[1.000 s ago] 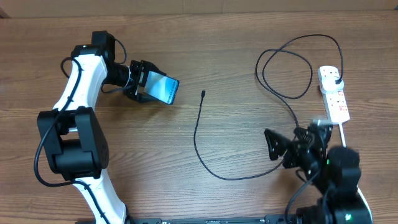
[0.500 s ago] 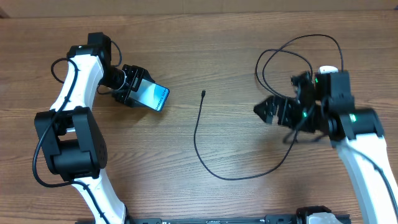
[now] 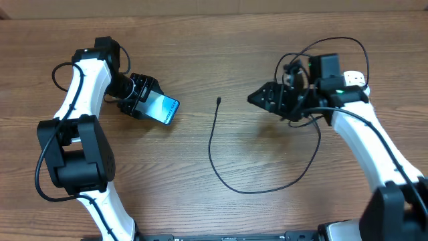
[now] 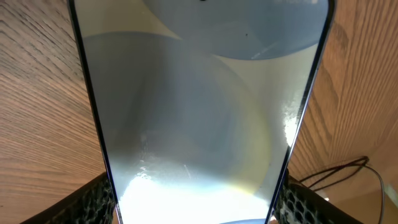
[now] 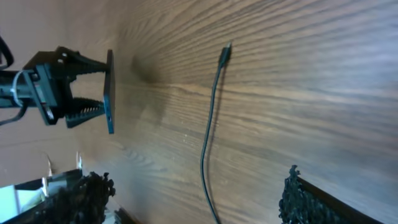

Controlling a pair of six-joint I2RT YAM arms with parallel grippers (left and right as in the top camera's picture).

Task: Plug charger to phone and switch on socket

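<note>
Overhead: phone [image 3: 164,109] within left tool [image 3: 150,102]

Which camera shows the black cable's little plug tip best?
Right wrist: the plug tip lies large and unobstructed. Overhead shows only a tiny speck; in the left wrist view the phone fills the frame, no tip.

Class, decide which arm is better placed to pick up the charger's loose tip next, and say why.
Right. The right hand is open, empty and aimed toward the charger tip; the left hand is occupied gripping the phone.
</note>
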